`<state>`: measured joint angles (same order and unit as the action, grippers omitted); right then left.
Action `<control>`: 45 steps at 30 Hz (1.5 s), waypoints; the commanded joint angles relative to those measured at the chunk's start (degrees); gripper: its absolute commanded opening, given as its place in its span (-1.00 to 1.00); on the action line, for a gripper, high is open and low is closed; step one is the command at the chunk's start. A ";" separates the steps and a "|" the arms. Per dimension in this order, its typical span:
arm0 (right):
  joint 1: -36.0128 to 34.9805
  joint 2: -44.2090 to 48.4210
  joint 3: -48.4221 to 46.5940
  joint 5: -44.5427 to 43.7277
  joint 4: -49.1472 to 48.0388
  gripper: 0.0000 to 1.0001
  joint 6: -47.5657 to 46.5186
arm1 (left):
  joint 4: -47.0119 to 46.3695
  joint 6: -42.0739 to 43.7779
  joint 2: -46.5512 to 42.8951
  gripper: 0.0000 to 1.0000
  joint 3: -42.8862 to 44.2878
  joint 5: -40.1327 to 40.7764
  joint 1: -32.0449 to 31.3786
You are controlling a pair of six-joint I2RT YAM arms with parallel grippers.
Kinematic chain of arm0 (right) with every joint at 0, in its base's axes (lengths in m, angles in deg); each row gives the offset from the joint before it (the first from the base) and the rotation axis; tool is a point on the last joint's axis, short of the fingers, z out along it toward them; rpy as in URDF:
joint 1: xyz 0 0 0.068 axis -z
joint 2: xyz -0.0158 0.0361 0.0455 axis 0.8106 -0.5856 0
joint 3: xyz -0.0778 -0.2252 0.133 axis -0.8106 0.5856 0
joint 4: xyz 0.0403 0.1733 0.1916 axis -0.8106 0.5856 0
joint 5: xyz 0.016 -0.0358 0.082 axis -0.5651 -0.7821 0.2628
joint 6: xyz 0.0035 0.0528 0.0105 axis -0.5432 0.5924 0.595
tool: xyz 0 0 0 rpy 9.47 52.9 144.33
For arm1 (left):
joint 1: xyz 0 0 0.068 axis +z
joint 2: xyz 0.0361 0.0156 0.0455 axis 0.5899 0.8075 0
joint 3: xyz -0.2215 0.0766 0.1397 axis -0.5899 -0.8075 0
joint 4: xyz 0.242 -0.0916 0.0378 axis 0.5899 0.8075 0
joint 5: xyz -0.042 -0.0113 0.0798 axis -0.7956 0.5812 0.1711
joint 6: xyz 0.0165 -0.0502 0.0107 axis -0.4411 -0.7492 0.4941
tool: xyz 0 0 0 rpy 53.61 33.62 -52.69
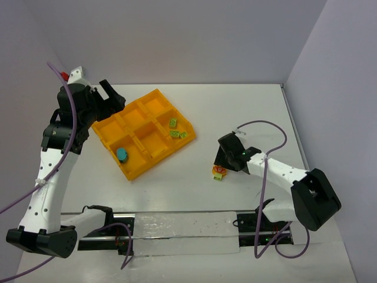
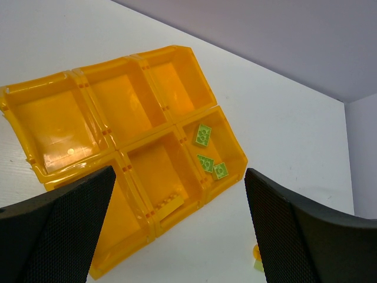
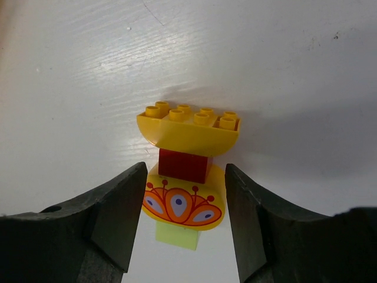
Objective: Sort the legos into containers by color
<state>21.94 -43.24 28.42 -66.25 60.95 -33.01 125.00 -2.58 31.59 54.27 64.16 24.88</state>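
Right pincer (image 3: pixel 185 197), spread, flanks a yellow-red-green plastic brick clump (image 3: pixel 187 134) on the white table (image 1: pixel 235 106); left pincer (image 2: pixel 179 230), spread, overlooks the orange-yellow plastic tray (image 2: pixel 35 89).

Clump (image 3: pixel 187 132) inside right claw (image 3: pixel 185 172); bare table (image 3: pixel 70 71) around; tray (image 2: pixel 59 124) well apart.
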 commanded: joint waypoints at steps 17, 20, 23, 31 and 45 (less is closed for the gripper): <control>0.21 -1.69 -6.81 -0.01 -1.13 -0.70 -3.65 | -3.48 -0.07 0.99 0.99 -2.45 -5.47 -0.77; 0.30 2.29 -9.32 2.50 -0.80 -0.70 -4.68 | -7.19 -2.16 1.82 0.99 -6.29 -12.44 -2.30; 0.30 2.97 -12.64 4.35 0.09 -0.70 -5.44 | -12.94 -4.52 3.11 0.99 -9.11 -17.40 -7.85; 0.39 -4.95 -15.46 6.87 -3.65 -0.70 -4.65 | -15.75 -4.17 8.76 0.99 -10.62 -20.02 -16.46; 0.48 -7.27 -21.52 11.37 -3.55 -0.68 -1.82 | -67.42 -22.05 7.82 0.95 -45.55 -29.81 -26.01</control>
<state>21.95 -52.97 11.00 -55.83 58.42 -35.79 82.57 -16.89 39.65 13.57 35.18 2.15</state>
